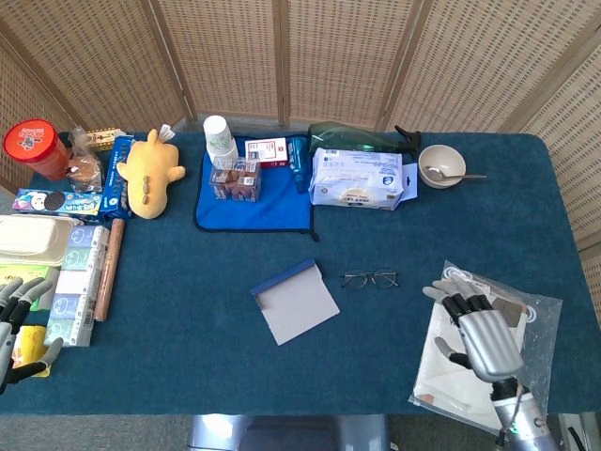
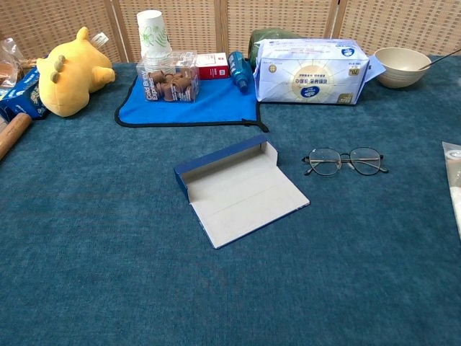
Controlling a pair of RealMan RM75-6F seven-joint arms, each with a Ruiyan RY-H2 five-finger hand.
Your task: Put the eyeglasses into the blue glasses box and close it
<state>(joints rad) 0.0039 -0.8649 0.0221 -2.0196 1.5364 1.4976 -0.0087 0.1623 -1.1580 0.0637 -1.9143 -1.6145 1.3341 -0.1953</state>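
The eyeglasses (image 1: pixel 369 278) (image 2: pixel 344 161) lie folded on the blue table cover, just right of the blue glasses box (image 1: pixel 295 302) (image 2: pixel 238 187). The box lies open, its pale lid flat toward the front. My right hand (image 1: pixel 474 326) hovers over a clear bag at the front right, fingers spread and holding nothing, a short way right of the glasses. My left hand (image 1: pixel 17 319) sits at the far left edge, fingers apart and holding nothing. Neither hand shows in the chest view.
A clear bag with white contents (image 1: pixel 479 352) lies under my right hand. Behind the glasses stand a wipes pack (image 1: pixel 357 178), a bowl (image 1: pixel 441 165), a blue mat (image 1: pixel 254 202) with a cup and jar, and a yellow plush (image 1: pixel 150 171). Boxes and a rolling pin (image 1: pixel 108 268) line the left side.
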